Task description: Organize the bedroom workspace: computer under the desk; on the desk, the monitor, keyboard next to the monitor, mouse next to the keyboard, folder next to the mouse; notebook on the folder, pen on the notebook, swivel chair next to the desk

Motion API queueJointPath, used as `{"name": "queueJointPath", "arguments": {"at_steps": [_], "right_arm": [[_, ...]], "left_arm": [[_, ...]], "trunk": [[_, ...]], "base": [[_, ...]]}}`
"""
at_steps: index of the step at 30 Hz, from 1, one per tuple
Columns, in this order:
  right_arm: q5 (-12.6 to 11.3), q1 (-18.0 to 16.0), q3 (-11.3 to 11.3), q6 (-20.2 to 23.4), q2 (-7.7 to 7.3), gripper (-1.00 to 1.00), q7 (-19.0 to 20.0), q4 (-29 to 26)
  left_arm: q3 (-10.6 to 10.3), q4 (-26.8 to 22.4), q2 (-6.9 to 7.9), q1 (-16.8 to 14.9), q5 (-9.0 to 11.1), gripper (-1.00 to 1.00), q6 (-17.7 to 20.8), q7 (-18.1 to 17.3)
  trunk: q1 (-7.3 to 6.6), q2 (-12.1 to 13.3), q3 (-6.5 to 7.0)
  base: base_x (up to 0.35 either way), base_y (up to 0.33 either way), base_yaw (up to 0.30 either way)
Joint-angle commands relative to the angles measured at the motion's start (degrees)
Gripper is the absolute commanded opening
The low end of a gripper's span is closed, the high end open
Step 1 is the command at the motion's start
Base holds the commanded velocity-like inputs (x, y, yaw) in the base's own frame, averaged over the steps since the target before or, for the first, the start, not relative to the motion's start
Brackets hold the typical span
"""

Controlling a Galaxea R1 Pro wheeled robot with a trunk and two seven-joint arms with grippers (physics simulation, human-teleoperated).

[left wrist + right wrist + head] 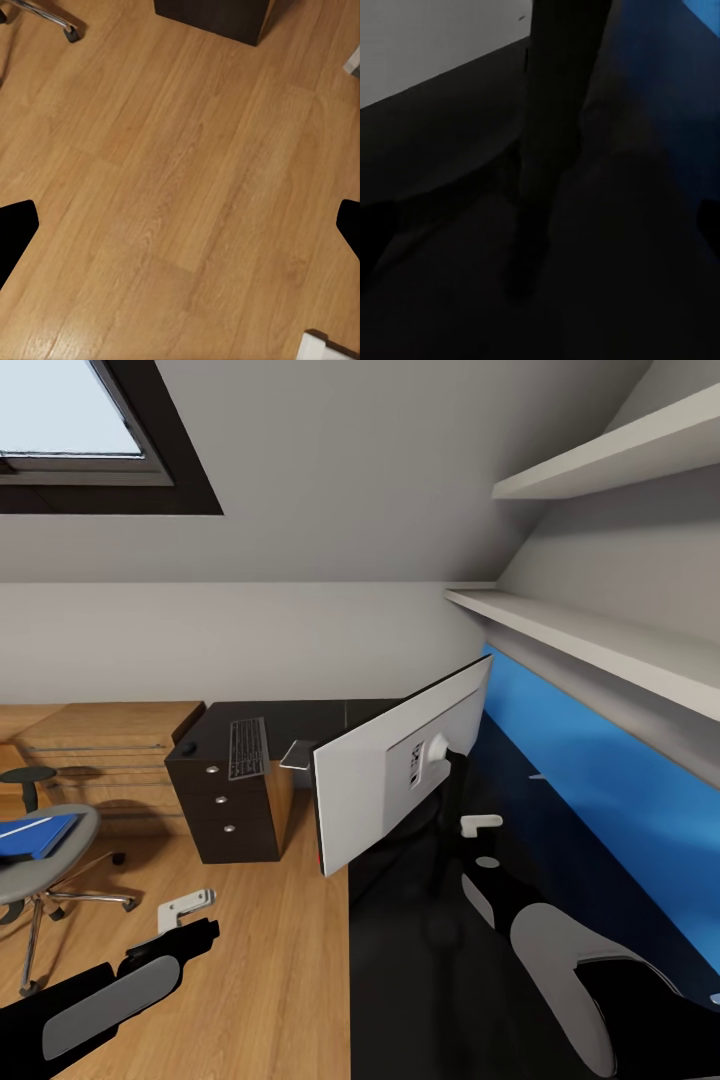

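- The monitor (385,775) is seen standing on the glossy black desk (420,960), with its white back turned to the camera and tilted; its thin neck (551,142) is seen in the right wrist view.
- The keyboard (247,748) lies on the far part of the desk, above the drawers (225,800) with silver knobs, and the mouse (187,748) is just to its left.
- The blue folder (38,835) lies on the seat of the chair (45,860), at the left, well apart from the desk.
- The right gripper (482,825) is held over the desk just right of the monitor's neck; its fingers look apart, nothing between them.
- The left gripper (187,905) hangs above the wooden floor (180,195), its fingers (16,229) apart and empty.
- A blue panel (610,800) runs along the wall at the right.
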Motion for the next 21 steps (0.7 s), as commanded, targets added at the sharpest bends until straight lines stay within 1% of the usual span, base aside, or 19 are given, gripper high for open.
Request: {"name": "queueJointPath", "arguments": {"at_steps": [1, 21], "right_arm": [[0.10, -0.07, 0.44, -0.14, -0.04, 1.00, -0.40, 0.08], [0.32, -0.03, 0.51, -1.24, -0.12, 1.00, -0.60, 0.08]], "left_arm": [[-0.15, -0.07, 0.01, -0.11, 0.09, 1.00, 0.16, 0.24], [-0.28, -0.07, -0.13, -0.11, 0.15, 1.00, 0.16, 0.24]], "trunk": [[0.02, -0.07, -0.09], [0.02, -0.07, -0.09]], "base": [[0.000, 0.000, 0.009], [0.000, 0.000, 0.007]]}}
